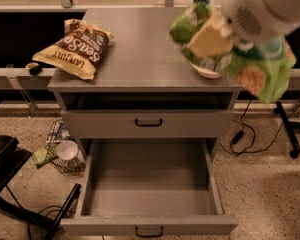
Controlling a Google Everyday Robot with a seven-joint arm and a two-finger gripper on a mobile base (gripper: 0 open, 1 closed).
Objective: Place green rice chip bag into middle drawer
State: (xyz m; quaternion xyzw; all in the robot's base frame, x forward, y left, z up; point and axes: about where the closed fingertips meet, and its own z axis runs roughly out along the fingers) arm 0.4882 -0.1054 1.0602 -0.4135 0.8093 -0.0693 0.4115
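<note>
My gripper is at the upper right, close to the camera, above the right part of the cabinet top. It is shut on the green rice chip bag, a crinkly light-green bag that hangs crumpled around the yellowish fingers and spreads down to the right, past the cabinet's right edge. The middle drawer is pulled fully open below, a deep grey tray with nothing in it and a small black handle at its front. The bag is well above the drawer and to its right.
A brown-and-cream chip bag lies on the cabinet top at the left. A white bowl is mostly hidden behind the held bag. The upper drawer is shut. A wire basket with a cup and a black chair stand on the floor at the left.
</note>
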